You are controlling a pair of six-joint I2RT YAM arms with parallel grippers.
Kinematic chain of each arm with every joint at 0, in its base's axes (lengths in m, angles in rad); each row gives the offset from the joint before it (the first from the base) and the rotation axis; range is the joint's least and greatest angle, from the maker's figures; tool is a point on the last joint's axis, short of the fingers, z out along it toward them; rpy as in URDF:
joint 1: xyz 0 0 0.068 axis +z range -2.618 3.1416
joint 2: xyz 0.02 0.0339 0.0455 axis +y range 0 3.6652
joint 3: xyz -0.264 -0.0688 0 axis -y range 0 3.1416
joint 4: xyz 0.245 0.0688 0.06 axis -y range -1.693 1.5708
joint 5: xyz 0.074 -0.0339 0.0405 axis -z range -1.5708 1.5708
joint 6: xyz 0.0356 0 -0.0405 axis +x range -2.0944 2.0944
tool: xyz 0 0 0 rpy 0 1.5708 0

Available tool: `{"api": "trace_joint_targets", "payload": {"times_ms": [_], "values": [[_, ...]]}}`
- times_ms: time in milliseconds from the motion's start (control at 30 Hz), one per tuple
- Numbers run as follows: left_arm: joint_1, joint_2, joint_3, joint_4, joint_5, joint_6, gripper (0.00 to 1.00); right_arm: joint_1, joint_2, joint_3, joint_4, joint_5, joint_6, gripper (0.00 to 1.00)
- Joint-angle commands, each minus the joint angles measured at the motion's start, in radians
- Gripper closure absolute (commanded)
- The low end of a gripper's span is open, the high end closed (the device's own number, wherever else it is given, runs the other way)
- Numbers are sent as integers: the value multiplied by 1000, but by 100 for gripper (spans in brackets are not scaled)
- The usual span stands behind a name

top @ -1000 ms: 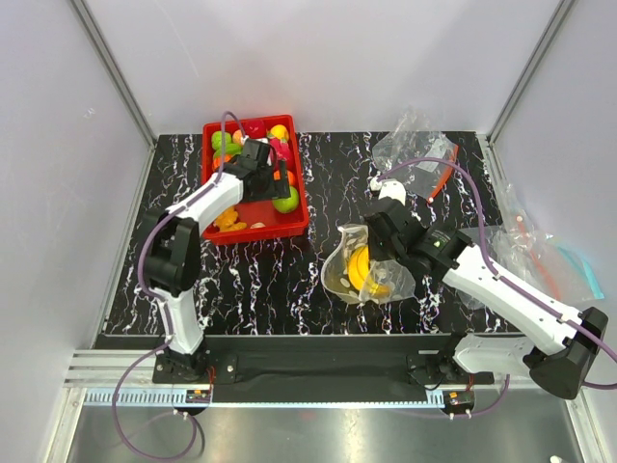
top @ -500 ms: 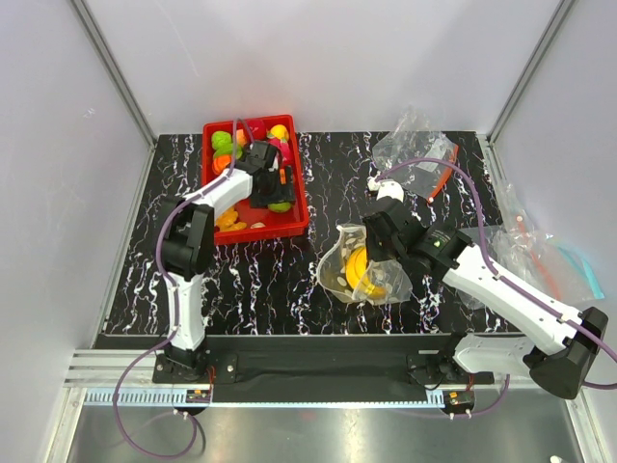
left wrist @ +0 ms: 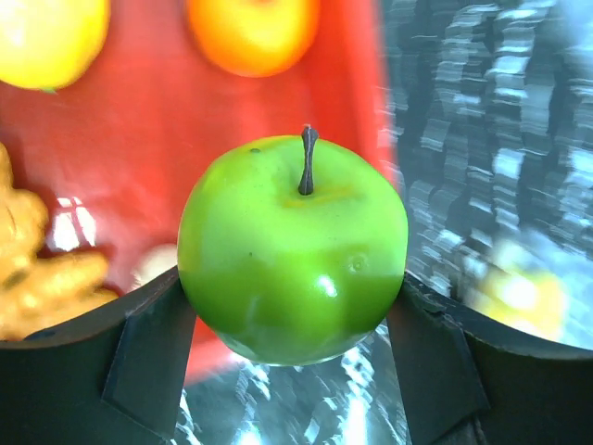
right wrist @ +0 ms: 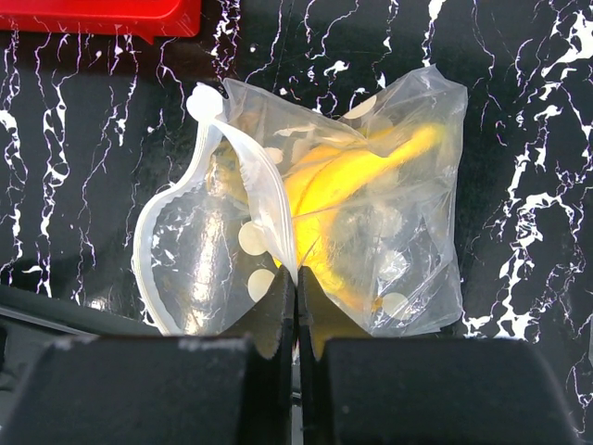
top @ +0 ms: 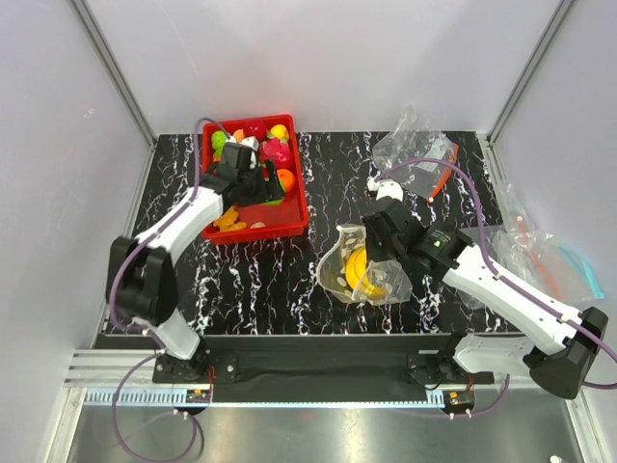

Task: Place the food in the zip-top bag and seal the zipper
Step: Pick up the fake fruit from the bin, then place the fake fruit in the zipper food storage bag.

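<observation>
My left gripper (top: 253,181) is over the red tray, shut on a glossy green apple (left wrist: 292,246) held between both fingers and lifted off the tray floor. My right gripper (top: 374,249) is shut on the upper mouth edge of the dotted clear zip-top bag (top: 371,275), which hangs from the gripper with its mouth gaping to the left. In the right wrist view my right gripper (right wrist: 296,283) pinches that edge. The bag (right wrist: 408,232) holds the yellow banana bunch (right wrist: 347,176). Its whitish zipper strip (right wrist: 148,246) curves open. A round orange (left wrist: 252,32) and a yellow fruit (left wrist: 51,42) lie in the tray.
The red tray (top: 289,224) at the back left holds several toy foods, including a pink dragon fruit (top: 275,152). A clear bag with an orange-red zipper (top: 424,159) lies at the back right. More clear bags (top: 540,256) lie along the right edge.
My left gripper has swung left and back inside the tray with the green apple in it. The right gripper and the bag have stayed almost still.
</observation>
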Motion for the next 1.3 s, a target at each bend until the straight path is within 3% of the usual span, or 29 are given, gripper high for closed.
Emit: {"api": "trace_joint_targets", "payload": {"times_ms": [0, 167, 400, 467, 700, 1100, 1267], "values": [[-51, -196, -126, 153, 105, -55, 35, -8, 1, 14, 40, -3, -17, 100], [-157, -421, -281, 258, 159, -126, 34, -7, 24, 32, 46, -5, -20, 100], [-480, -571, -390, 273, -2, -140, 34, -8, 21, 29, 68, 4, -8, 100], [-522, -585, -422, 281, -37, -158, 34, -8, 13, 25, 77, 3, 3, 100], [-646, -513, -432, 325, -74, -170, 34, -7, -2, 23, 88, 3, 18, 100], [-651, -258, -333, 353, -11, -147, 34, -7, -8, 26, 83, -32, 26, 100], [-649, -200, -310, 416, 96, -181, 34, -7, -19, 17, 103, -57, 32, 100]]}}
